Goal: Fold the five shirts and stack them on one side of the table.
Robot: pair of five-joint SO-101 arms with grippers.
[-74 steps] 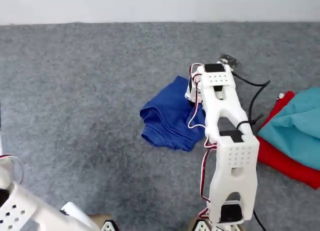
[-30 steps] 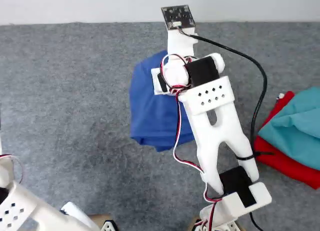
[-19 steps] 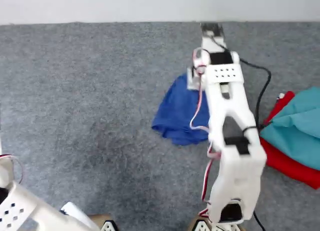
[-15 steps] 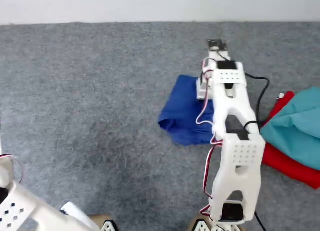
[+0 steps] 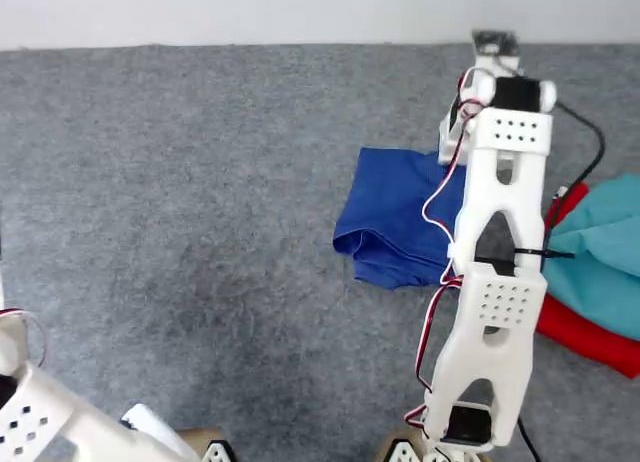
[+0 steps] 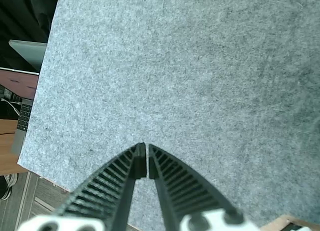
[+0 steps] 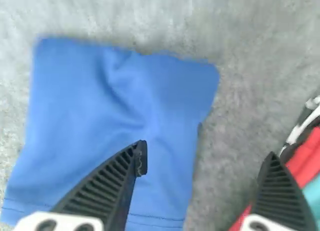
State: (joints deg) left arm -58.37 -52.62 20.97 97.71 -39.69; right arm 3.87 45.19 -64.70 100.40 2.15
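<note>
Wide open at the right gripper, with nothing pinched between the ribbed fingers. Hanging right over the blue shirt, not touching the cloth but above it. Folded and lying on the grey felt table, that shirt, toward 3 o'clock from the middle in the high view, with a rumpled doubled edge on its 7 o'clock side. Stretched across it from a base at 5 o'clock, the white right arm, covering the shirt's 3 o'clock side.

Just past that, between 3 and 4 o'clock at the table's edge, a red shirt with a teal shirt heaped on top, teal resting directly on red. Close to the blue one, but impossible to say whether touching, with the arm in the way.

Over to the left gripper now: pinched fully closed, tips meeting, holding nothing. Poised above bare grey felt near a table edge, with a laptop on a lower surface beyond that edge. Down at 7 o'clock in the high view, a piece of the white left arm, well apart from all three shirts.
</note>
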